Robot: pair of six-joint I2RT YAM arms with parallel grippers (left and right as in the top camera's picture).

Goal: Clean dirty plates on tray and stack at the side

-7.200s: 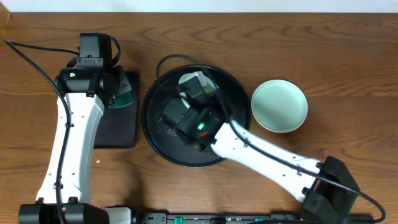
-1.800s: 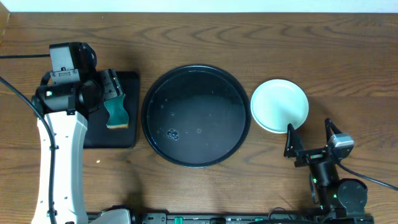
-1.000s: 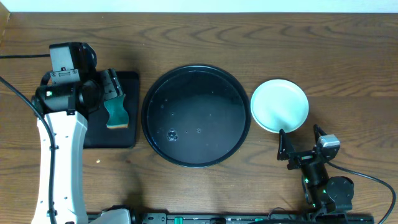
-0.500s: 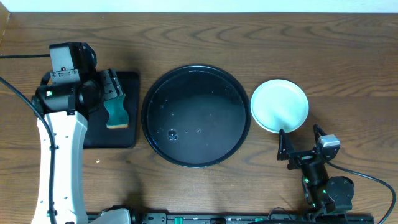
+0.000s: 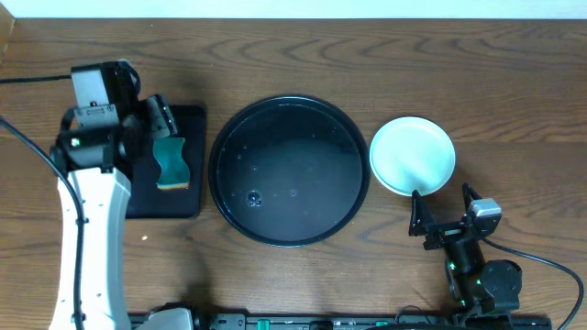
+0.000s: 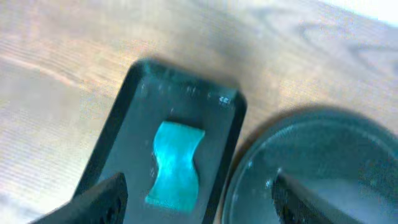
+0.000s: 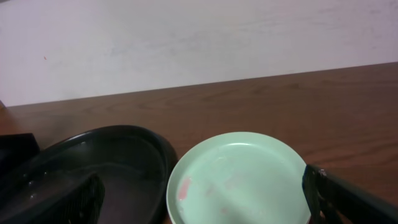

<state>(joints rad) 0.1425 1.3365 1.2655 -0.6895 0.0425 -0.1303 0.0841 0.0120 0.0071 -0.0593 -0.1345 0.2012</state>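
The big round black tray (image 5: 289, 170) sits in the middle of the worktop (image 5: 514, 82), wet with a few droplets and carrying no plate. Just to its right, off the tray and on the bare wood, lies a pale plate (image 5: 412, 155), its rim close beside the tray's rim. From above I see only 1 plate face, and I cannot tell whether others lie under it. From the right wrist view the plate looks pale green, with a faint pinkish smear (image 7: 185, 188) near its left edge.

The right hand (image 5: 440, 194) is low at the near right corner, just short of the plate's near edge. Its 2 fingers are spread wide, with nothing between them.

On the left, a smaller rectangular black tray (image 5: 190, 197) lies beside the round one. A teal sponge (image 6: 177, 163) lies flat on it. The left hand (image 6: 199, 190) hangs above this tray. Its 2 fingers (image 6: 102, 199) stand wide apart at either side of the wrist view, clear of the sponge and gripping nothing. That view is somewhat blurred.
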